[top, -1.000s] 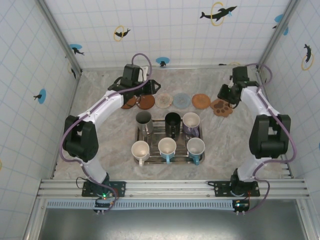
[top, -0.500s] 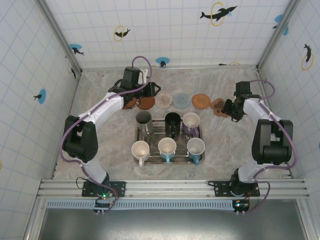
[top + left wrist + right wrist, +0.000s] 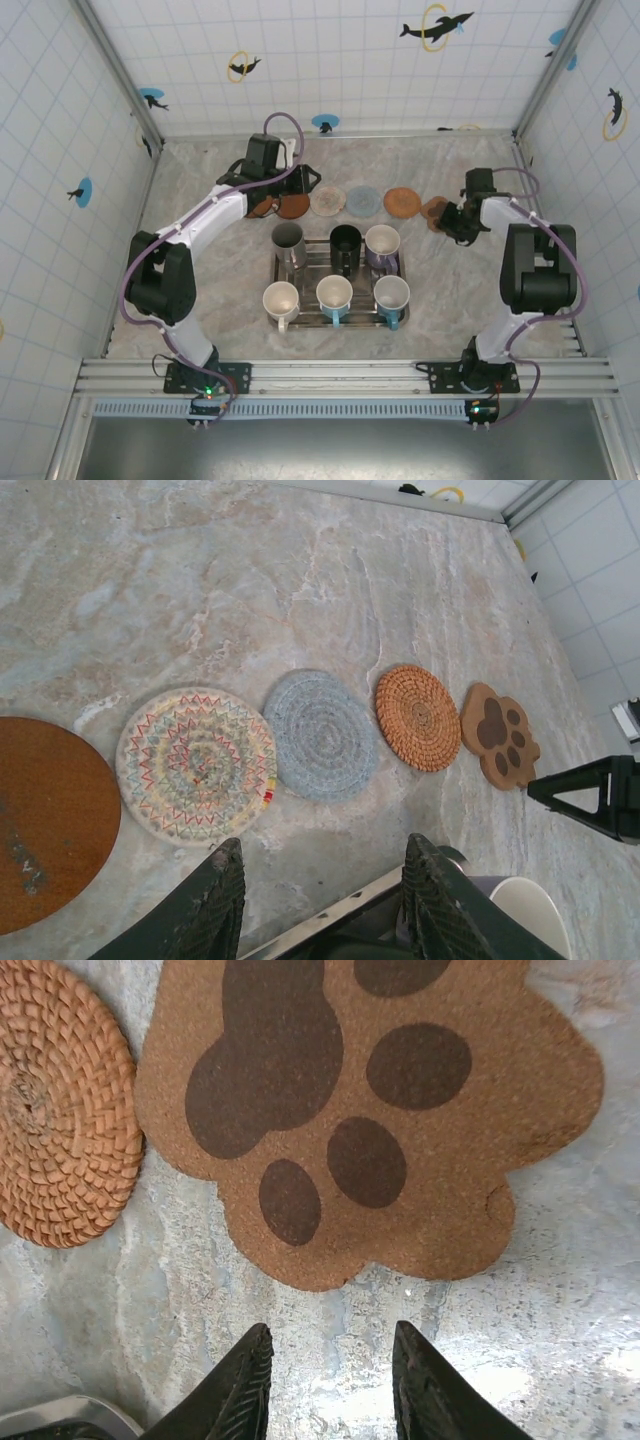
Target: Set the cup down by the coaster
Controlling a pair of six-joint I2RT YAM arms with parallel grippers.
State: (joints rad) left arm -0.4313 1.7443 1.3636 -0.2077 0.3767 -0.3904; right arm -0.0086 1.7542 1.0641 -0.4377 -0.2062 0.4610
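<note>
A marbled table (image 3: 200, 200) sits inside white tiled walls dotted with dolphin stickers. Along its far part runs a row of coasters: a brown disc (image 3: 45, 820), a multicoloured woven round (image 3: 197, 763), a grey round (image 3: 320, 737), an orange wicker round (image 3: 418, 717) and a paw-shaped cork coaster (image 3: 370, 1110).

Nearer the arms, a metal tray (image 3: 313, 265) holds six cups. A steel cup (image 3: 287, 240), a black cup (image 3: 345, 242) and a patterned cup (image 3: 382, 243) stand in the back row, with three pale cups (image 3: 334, 293) in front. All are in the tray, none lifted.

Over the last second the right gripper (image 3: 332, 1332) has come straight back from the far edge of the paw coaster and dropped low. It now hangs over bare table just off the near edge of the paw coaster. Its fingers have drawn closer together, yet a clear gap remains with nothing in it.

The left gripper (image 3: 322, 850) has barely shifted. It hovers by the brown disc, its fingers parted and empty.

So the right arm has reached the coaster end of the job without a cup. The pick itself seems not yet begun, and the patterned cup stands closest to that arm.
</note>
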